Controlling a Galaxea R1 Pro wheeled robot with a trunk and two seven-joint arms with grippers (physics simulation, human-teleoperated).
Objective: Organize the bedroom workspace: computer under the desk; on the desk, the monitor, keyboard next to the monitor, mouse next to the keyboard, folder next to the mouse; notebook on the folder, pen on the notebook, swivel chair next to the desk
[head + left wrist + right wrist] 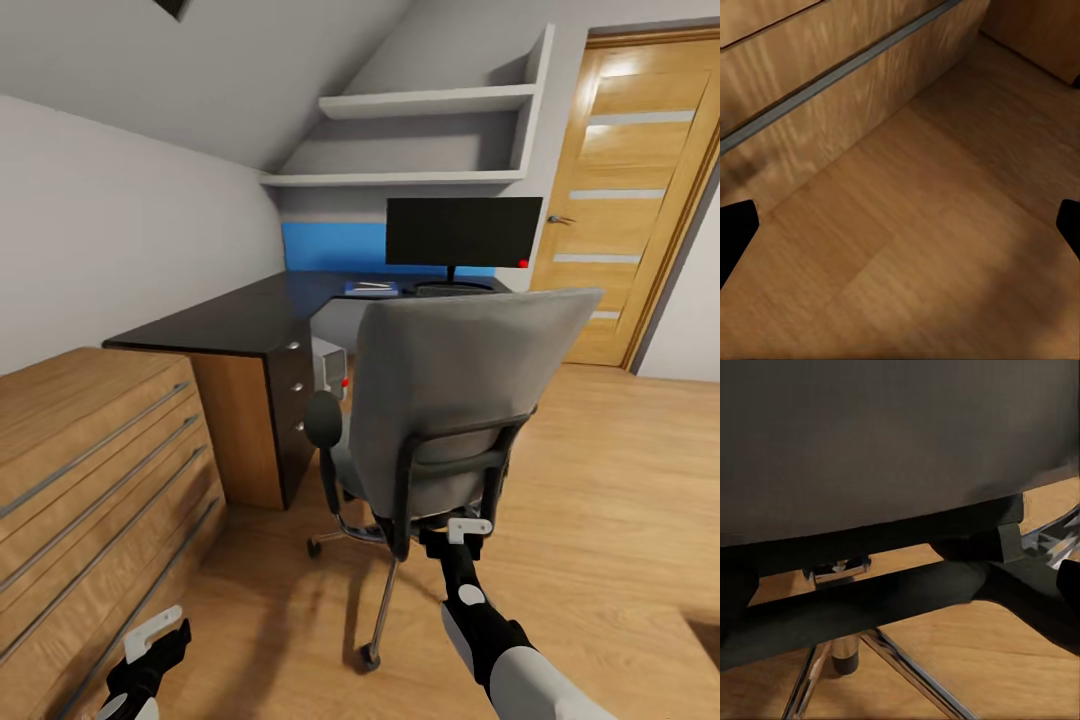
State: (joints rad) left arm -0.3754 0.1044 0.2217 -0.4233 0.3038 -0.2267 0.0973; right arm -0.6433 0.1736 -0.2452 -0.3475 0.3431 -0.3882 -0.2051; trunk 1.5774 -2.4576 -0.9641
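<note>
The grey swivel chair [455, 390] stands with its back to me, in front of the black-topped desk [240, 315]. My right gripper [468, 530] is open at the chair's lower back frame; in the right wrist view that black frame bar [870, 604] runs between the gripper's [900, 592] fingers. On the desk stands the monitor [465, 232], with a flat blue folder [370, 288] to its left and something thin and white on top. The pale computer [330, 365] sits under the desk. The mouse, notebook and keyboard I cannot make out. My left gripper [152, 640] hangs open above the floor.
A light wooden drawer chest [90, 470] fills the left side, close to my left gripper [900, 232]. A wooden door [640, 190] is at the back right, white shelves [420, 140] above the desk. Wooden floor [610, 500] lies right of the chair.
</note>
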